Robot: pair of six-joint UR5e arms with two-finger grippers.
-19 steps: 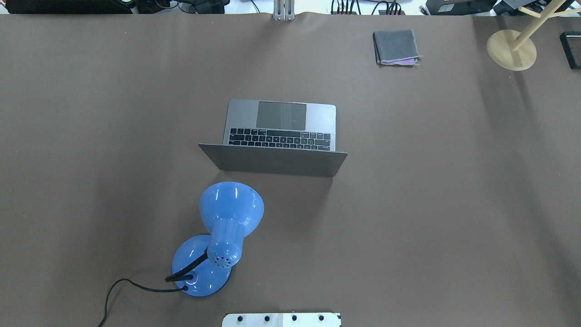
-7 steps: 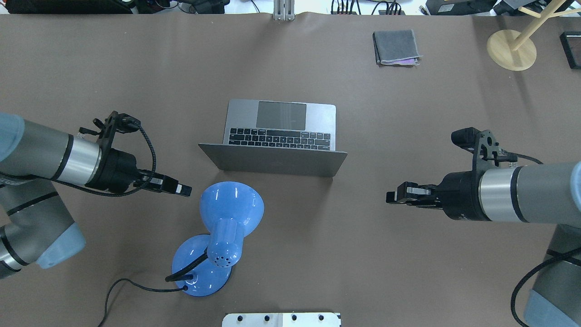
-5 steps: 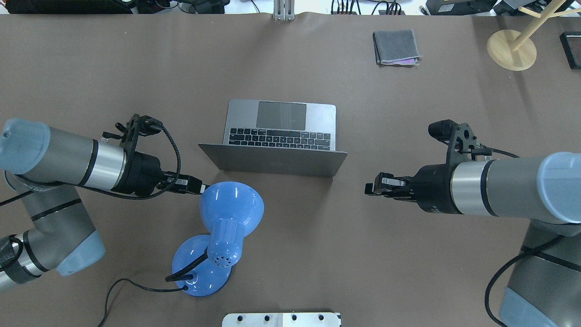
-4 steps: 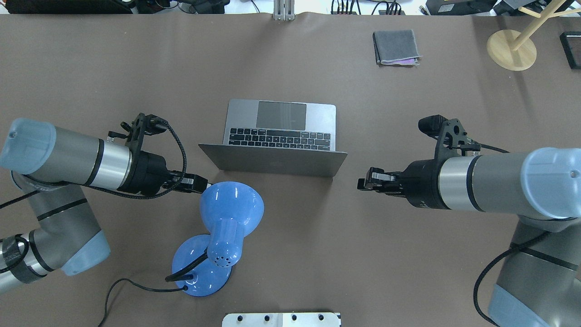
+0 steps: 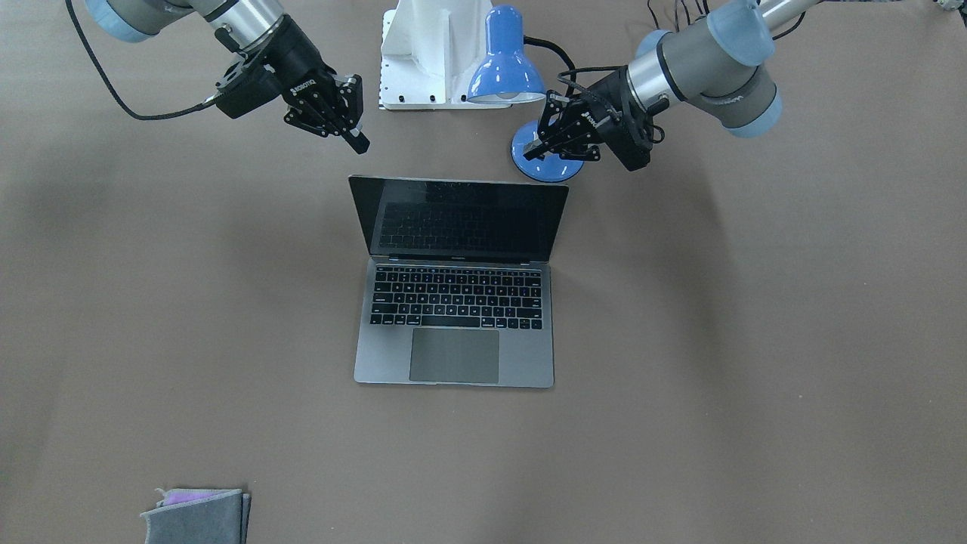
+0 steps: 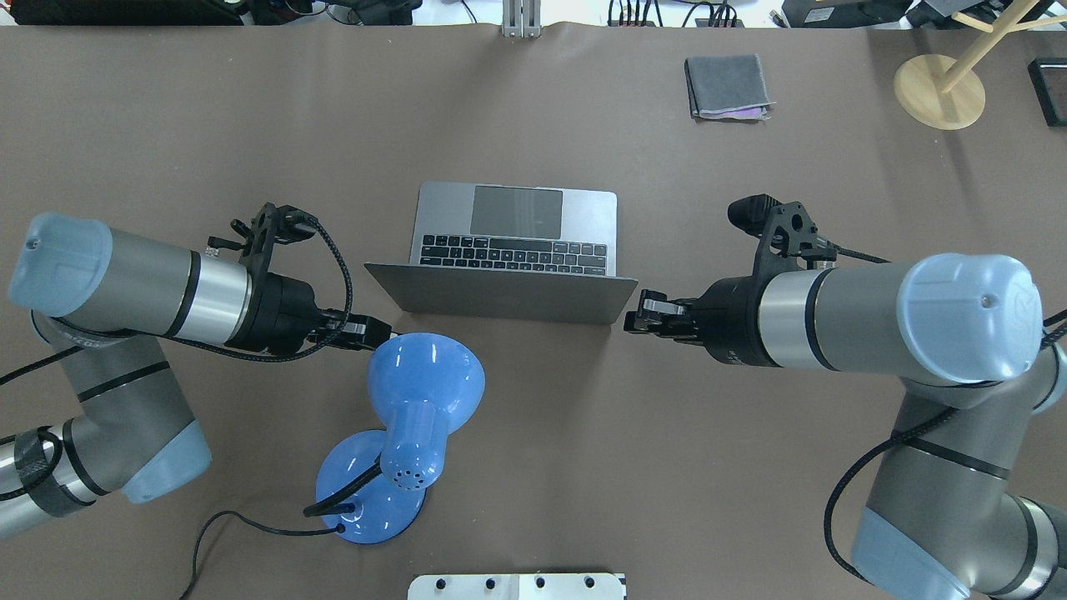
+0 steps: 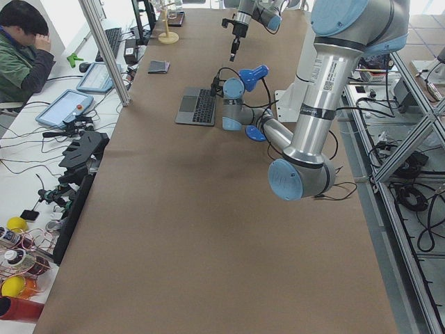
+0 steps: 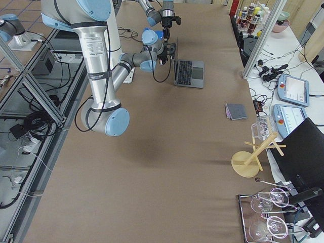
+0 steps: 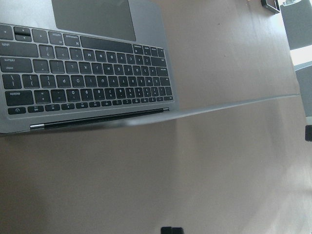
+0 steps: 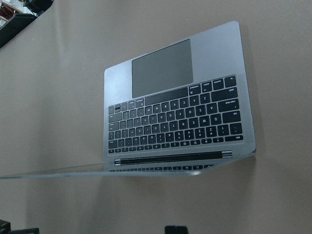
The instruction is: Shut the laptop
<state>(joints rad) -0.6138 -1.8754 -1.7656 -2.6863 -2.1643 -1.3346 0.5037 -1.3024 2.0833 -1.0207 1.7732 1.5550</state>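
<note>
Brown table (image 6: 167, 125): open laptop (image 6: 517, 225) between left jaws, right jaws (lid raised).

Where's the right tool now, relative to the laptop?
In the overhead view, the right tool hovers right of centre, close beside the laptop at its raised lid's right corner; the blue lamp is near the opposite corner.

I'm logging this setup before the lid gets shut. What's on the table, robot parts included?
laptop: 1, grey, open, table centre, screen facing away from the robot
lamp: 1, blue, black cord, robot's side of the laptop, left of centre
cloth: 1, grey, folded, far side, right of centre
stand: 1, pale wood, far side, further right
table: 1, brown cover
left gripper: 1, black, beside the lamp's shade
right gripper: 1, black, by the lid's right corner
</note>
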